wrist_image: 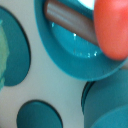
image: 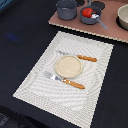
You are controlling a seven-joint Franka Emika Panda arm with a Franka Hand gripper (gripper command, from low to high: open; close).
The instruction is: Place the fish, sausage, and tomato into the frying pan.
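The grey frying pan stands on the brown board at the back, its handle pointing toward the front right. The red tomato lies inside it, with a small white piece, apparently the fish, beside it. The wrist view looks closely into the pan, which appears teal there. The brown rod-shaped sausage lies in the pan next to the tomato. I cannot make out the sausage in the exterior view. No gripper fingers show in either view.
A deeper dark-grey pot stands left of the pan on the brown board. A beige bowl is at the right edge. On the placemat lie a tan plate, a knife and a fork.
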